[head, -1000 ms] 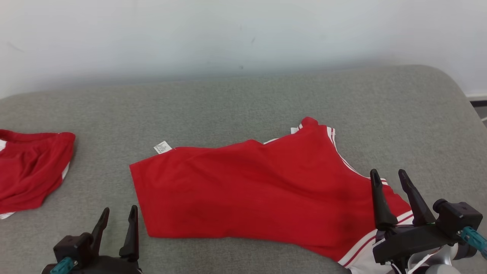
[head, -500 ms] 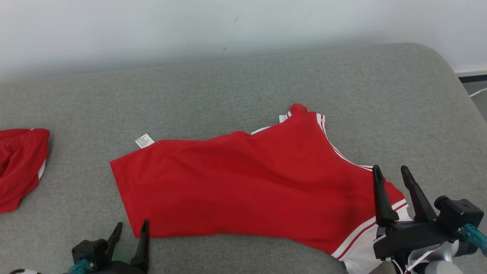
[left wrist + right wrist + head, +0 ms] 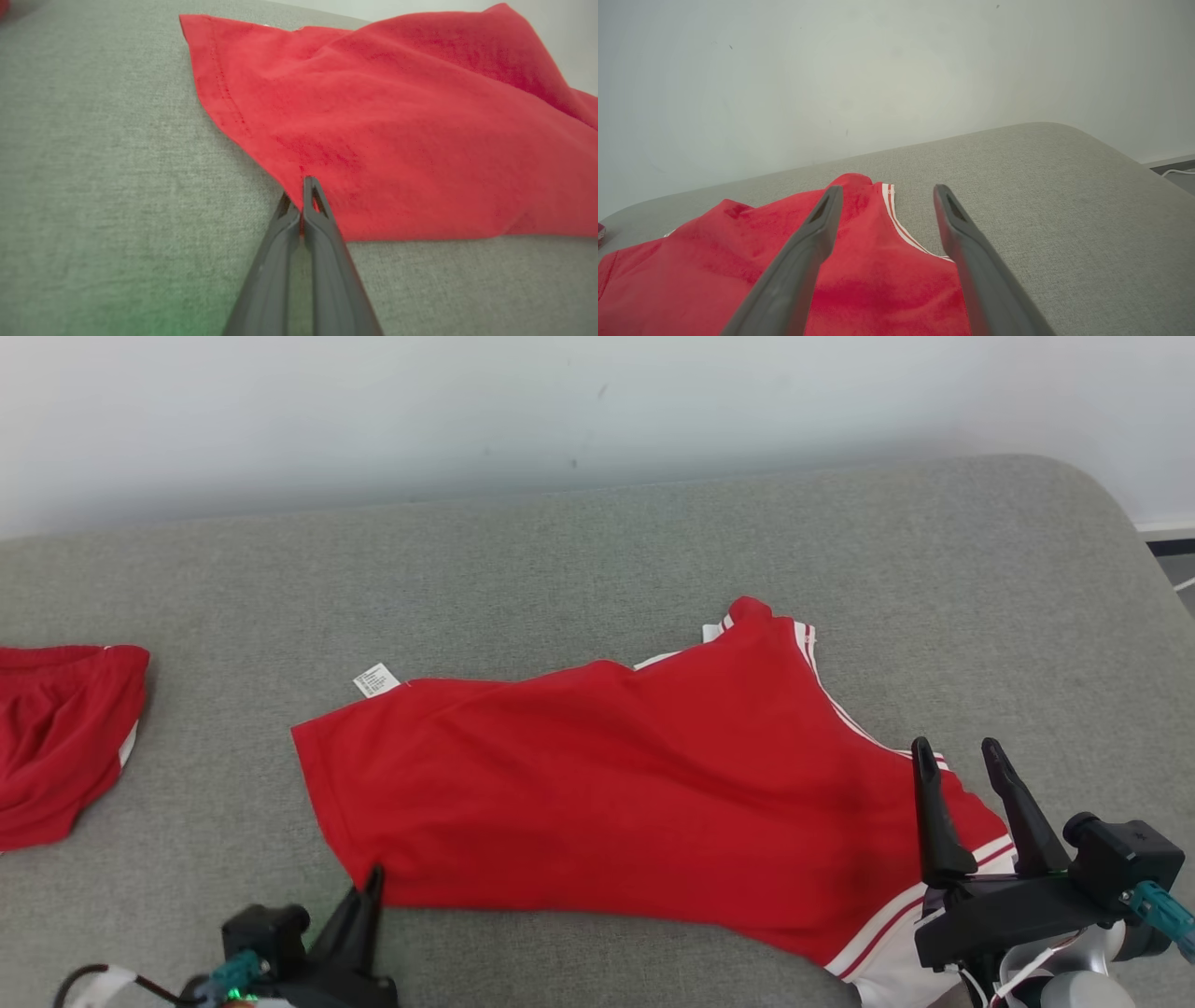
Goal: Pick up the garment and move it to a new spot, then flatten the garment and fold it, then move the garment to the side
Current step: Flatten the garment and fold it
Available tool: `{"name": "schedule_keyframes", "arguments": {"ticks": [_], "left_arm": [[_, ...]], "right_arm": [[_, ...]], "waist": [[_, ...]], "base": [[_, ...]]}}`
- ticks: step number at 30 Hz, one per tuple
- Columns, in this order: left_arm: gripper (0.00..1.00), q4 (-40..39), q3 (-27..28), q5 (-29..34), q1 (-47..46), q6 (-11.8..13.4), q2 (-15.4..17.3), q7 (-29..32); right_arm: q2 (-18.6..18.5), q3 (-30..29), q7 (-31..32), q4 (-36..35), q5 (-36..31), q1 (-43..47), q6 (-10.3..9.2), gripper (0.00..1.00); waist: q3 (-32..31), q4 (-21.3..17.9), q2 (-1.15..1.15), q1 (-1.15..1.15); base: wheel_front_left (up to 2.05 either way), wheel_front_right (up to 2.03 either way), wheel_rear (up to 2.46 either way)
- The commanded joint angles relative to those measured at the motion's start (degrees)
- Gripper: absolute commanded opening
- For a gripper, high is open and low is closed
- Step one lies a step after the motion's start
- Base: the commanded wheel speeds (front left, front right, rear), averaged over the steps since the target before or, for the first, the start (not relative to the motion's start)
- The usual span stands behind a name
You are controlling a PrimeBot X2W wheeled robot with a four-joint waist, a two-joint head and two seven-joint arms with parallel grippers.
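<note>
Left gripper pinched shut on near-left hem corner of red garment. Right gripper jaws wide, empty, above garment's striped right end. Garment spread on grey cushion; second red cloth far left.

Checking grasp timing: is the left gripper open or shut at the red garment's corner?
Shut: the left gripper has its fingers pressed together, pinching the hem corner of the red garment.

The garment is red with white stripes at its edges and a white tag. The bench is grey. The left tool and right tool are black.
</note>
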Motion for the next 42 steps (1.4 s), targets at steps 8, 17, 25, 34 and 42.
{"name": "schedule_keyframes", "arguments": {"ticks": [8, 17, 25, 34, 42], "left_arm": [[0.00, -9.77, 0.17, 2.72, -3.35, 0.72, 5.33, 1.15], [0.00, -30.63, -3.30, 4.23, -5.85, -1.14, 11.42, 13.84], [0.00, -29.06, -8.44, 1.34, -12.46, -2.24, 10.29, 18.23], [0.00, -21.10, -14.86, -0.31, -20.46, -2.65, 11.37, 17.85], [0.00, -10.39, -17.91, -1.11, -23.96, -2.69, 9.05, 13.43]], "right_arm": [[0.75, 0.40, -1.19, 1.09, -0.03, 0.98, 0.00, 1.00], [1.66, 1.68, -3.07, 4.22, 1.07, 0.13, 0.00, 1.00], [1.87, 1.98, -4.08, 6.18, 1.34, -1.29, 0.00, 1.00], [2.50, 2.13, -5.17, 7.84, 1.71, -3.24, 0.00, 1.00], [3.22, 2.60, -6.23, 10.01, 1.58, -4.12, 0.00, 1.00]], "waist": [[-1.59, 2.20, 0.00, 0.00], [-3.13, 2.03, 0.00, 0.00], [-2.29, -1.18, 0.00, 0.00], [-0.08, -6.94, 0.00, 0.00], [1.96, -11.09, 0.00, 0.00]], "base": [[0.00, 0.00, 0.00], [0.00, 0.00, 0.00], [0.00, 0.00, 0.00], [0.00, 0.00, 0.00], [0.00, 0.00, 0.00]]}}
